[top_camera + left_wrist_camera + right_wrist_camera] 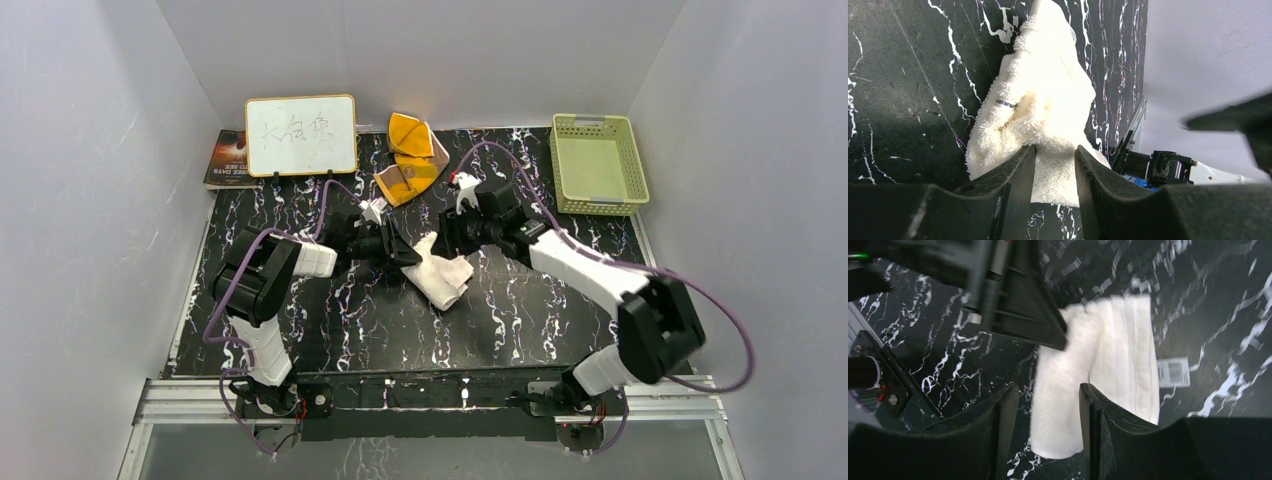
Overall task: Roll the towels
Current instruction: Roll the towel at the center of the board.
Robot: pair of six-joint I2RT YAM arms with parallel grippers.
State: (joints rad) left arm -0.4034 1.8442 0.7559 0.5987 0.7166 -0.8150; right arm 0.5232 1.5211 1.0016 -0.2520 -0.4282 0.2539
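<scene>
Rolling: I keep only the left tool low, I judge.
Left tool [1054, 165]: narrowly parted, cream towel [441, 274] between the fingers.
Right tool [1045, 405]: parted, gripping nothing, over it.
Towel axis: toward the basket [597, 162].
Orange towel [412, 160]: beside the whiteboard [301, 135].

Top view overhead, far; wrist views close, downward — all share cream towel [441, 277].

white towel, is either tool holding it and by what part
The left tool is part open at the white towel, not pinching it. The right tool is open over it, holding nothing.
</scene>
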